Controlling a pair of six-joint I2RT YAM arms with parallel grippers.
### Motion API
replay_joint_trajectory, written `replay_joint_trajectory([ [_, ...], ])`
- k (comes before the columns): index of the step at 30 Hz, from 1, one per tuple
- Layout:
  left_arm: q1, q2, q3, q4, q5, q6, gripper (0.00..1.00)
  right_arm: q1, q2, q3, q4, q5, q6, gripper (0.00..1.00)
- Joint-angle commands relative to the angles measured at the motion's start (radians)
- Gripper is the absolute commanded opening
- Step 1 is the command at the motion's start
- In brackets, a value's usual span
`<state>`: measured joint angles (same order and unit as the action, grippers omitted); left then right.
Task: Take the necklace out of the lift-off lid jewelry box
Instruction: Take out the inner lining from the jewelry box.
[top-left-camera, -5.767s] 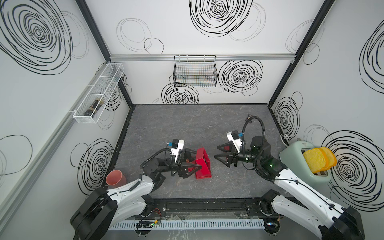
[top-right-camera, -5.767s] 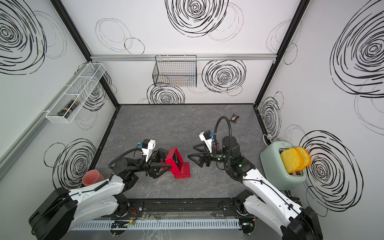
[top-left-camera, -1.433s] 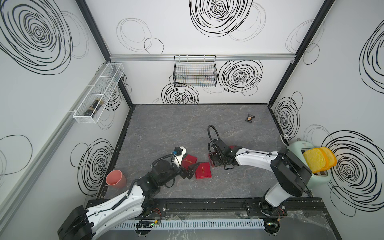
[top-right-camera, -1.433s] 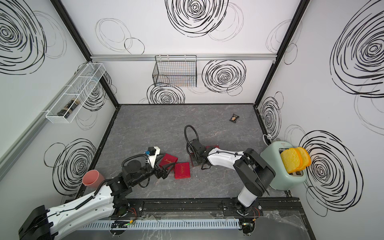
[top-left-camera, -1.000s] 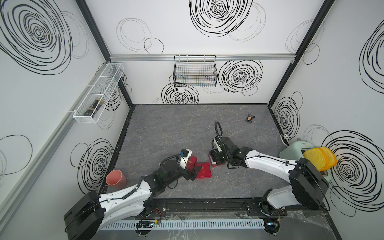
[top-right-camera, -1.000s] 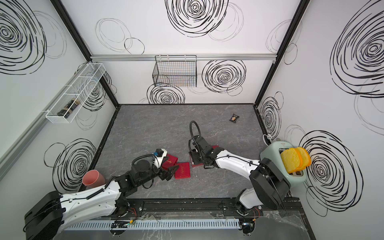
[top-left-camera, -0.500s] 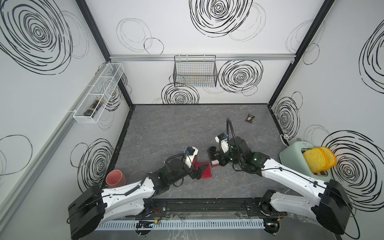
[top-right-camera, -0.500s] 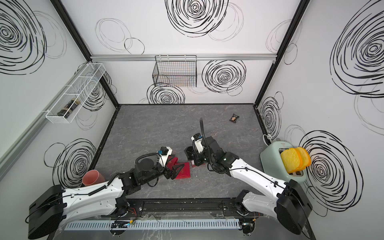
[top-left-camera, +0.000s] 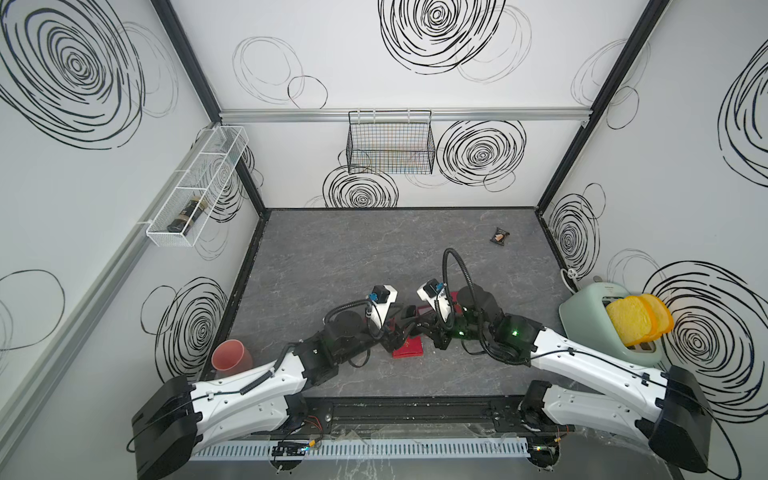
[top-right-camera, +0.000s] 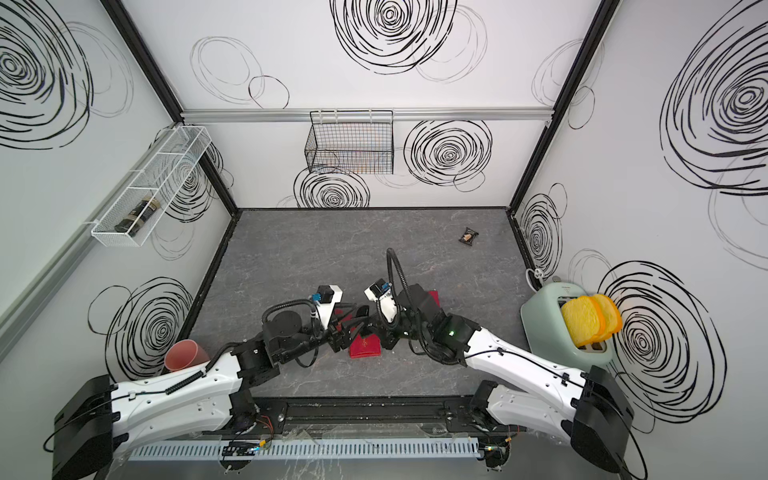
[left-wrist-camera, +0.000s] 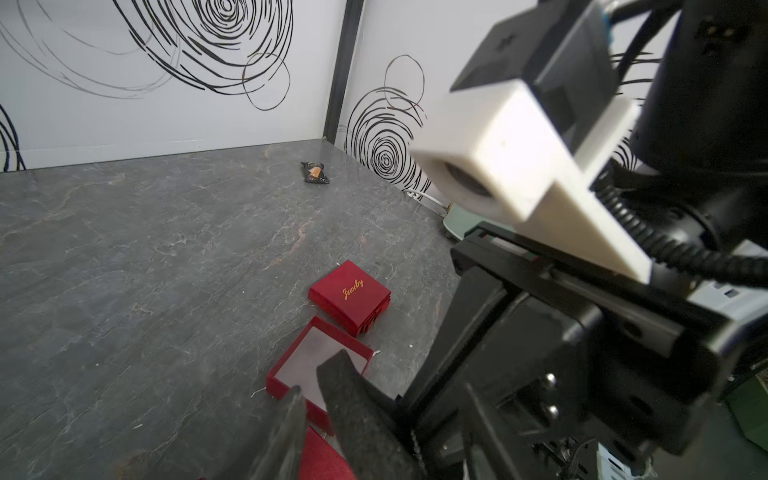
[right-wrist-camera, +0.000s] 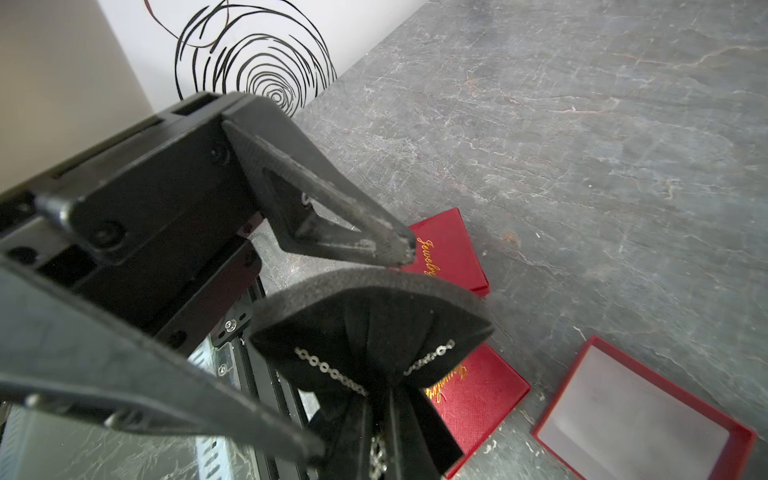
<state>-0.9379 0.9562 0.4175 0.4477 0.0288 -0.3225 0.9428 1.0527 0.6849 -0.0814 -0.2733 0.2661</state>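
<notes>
The tabletop (top-left-camera: 353, 257) behind the red lid (top-left-camera: 409, 348) lies open, save a snack packet (top-left-camera: 499, 237) far back.

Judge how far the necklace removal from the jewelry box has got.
Done: the lid is off and the red box base sits empty. In hand: the right gripper holds the black foam pad with the silver necklace above the table. Remaining: probably setting it down, maybe freeing the necklace from the pad.

The necklace (right-wrist-camera: 328, 370) lies partly hidden in the fold of the black pad (right-wrist-camera: 374, 291).
</notes>
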Motion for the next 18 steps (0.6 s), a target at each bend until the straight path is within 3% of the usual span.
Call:
replay_joint_trajectory([
  [1, -0.002, -0.021, 0.017, 0.005, 0.018, -0.005, 0.61, 0.011, -0.005, -0.003, 0.049, 0.0, -0.011, 0.11],
  [11, 0.002, -0.076, 0.005, -0.024, 0.061, -0.006, 0.63, 0.013, -0.029, -0.008, 0.063, 0.051, 0.002, 0.11],
  [18, 0.008, -0.083, -0.012, -0.017, 0.098, 0.0, 0.59, 0.012, -0.059, -0.01, 0.072, 0.056, 0.008, 0.11],
])
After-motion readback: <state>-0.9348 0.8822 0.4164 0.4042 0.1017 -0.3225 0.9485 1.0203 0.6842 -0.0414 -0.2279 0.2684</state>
